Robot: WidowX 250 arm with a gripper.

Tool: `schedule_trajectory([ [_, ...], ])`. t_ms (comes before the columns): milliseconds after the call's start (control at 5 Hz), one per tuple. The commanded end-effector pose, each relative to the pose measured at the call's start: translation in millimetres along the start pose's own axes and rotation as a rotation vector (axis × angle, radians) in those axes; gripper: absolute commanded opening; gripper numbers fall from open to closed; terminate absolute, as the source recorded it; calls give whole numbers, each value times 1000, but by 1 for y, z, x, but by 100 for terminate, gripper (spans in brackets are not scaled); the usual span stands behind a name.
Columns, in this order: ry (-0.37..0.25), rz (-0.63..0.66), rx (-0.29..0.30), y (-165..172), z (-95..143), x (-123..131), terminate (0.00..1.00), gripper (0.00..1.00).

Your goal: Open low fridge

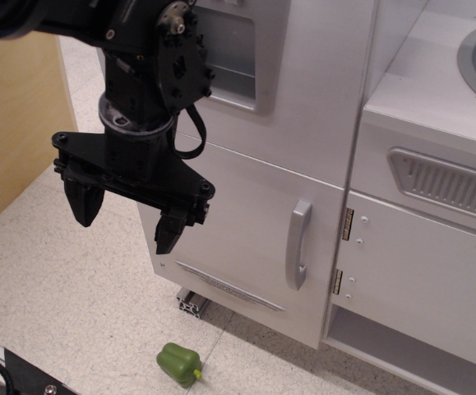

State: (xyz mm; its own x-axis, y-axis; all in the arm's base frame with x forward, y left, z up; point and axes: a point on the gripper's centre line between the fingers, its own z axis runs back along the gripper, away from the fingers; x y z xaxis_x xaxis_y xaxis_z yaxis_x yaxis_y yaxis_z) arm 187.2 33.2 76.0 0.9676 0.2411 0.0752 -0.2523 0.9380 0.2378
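The low fridge door (238, 222) is a flat silver-grey panel in the middle of the view. It stands closed. Its curved vertical grey handle (298, 243) is near its right edge, and a long slim vent slot (228, 285) runs along its bottom. My black gripper (127, 220) hangs open and empty in front of the door's left part. Its two fingers point down. It is well to the left of the handle and touches nothing.
A grey panel with a recessed square dispenser (229, 58) is above the door. A white cabinet door with brass hinges (418, 271) and a sink counter (459, 74) are at right. A green toy pepper (178, 362) lies on the speckled floor. A wooden panel (16, 123) stands at left.
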Motion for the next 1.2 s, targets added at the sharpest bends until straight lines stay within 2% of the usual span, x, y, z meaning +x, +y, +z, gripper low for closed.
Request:
schedule_trajectory([
  [0, 0, 0, 0, 0, 0, 0, 0, 100],
  [200, -92, -76, -80, -29, -16, 18, 0, 100],
  [400, -147, -86, -125, -51, -24, 36, 0, 100],
  [600, -201, -115, -145, -73, -34, 50, 0, 100],
  [1000, -231, -133, -177, -100, -54, 79, 0, 100],
])
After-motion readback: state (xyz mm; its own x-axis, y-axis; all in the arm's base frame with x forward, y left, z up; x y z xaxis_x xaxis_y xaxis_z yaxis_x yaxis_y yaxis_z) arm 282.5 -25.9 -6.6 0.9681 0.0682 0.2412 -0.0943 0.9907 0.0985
